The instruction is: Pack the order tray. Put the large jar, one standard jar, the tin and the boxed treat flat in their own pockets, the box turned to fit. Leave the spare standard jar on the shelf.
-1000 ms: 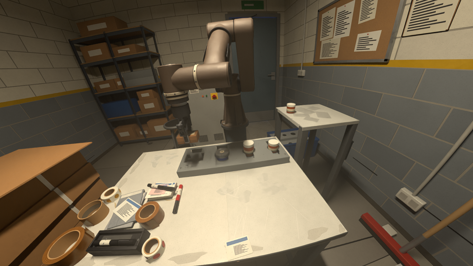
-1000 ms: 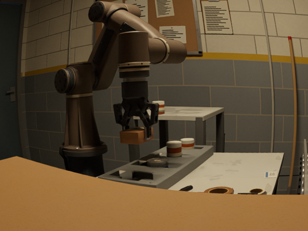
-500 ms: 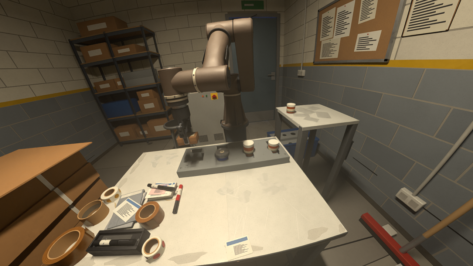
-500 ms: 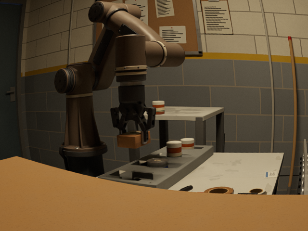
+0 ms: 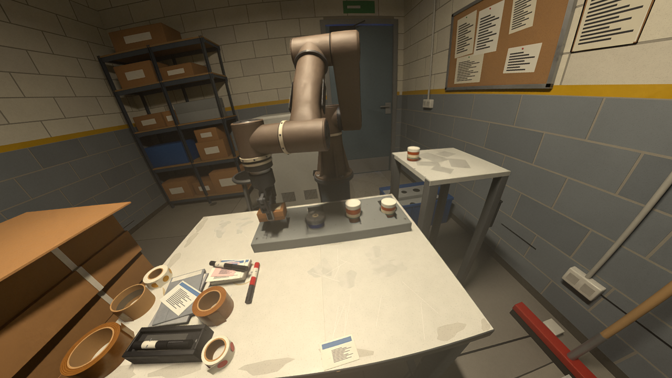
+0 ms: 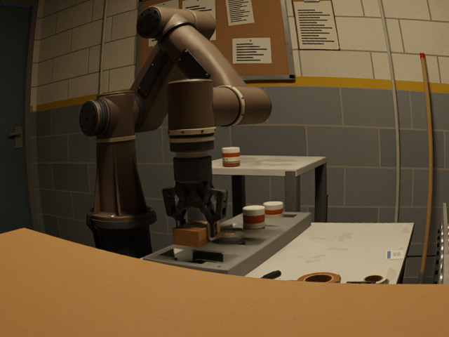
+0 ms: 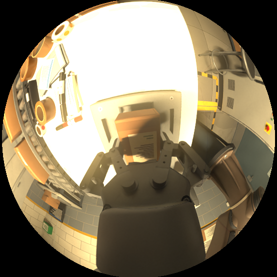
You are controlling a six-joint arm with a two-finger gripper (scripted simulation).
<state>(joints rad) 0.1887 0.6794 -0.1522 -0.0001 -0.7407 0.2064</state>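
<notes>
At the far end of the white table lies the grey order tray (image 5: 331, 228), and just above its left end pocket (image 6: 207, 256) my gripper (image 5: 271, 212) grips the orange boxed treat (image 5: 272, 212) (image 6: 191, 234) (image 7: 138, 134), which hangs level over that rectangular pocket. The dark tin (image 5: 314, 219) (image 6: 229, 236) sits in the pocket beside it. The large jar (image 5: 353, 208) (image 6: 253, 216) and a standard jar (image 5: 388, 206) (image 6: 273, 209) stand in the two pockets further right. The spare standard jar (image 5: 413, 153) (image 6: 231, 156) stands on the small side shelf (image 5: 449, 164).
The tray's left rim lies just under the box. Tape rolls (image 5: 213, 305), markers (image 5: 252, 282), papers and a black case (image 5: 167, 344) clutter the table's near left. A cardboard box (image 5: 51, 263) stands left; the robot base (image 5: 331, 181) rises behind the tray.
</notes>
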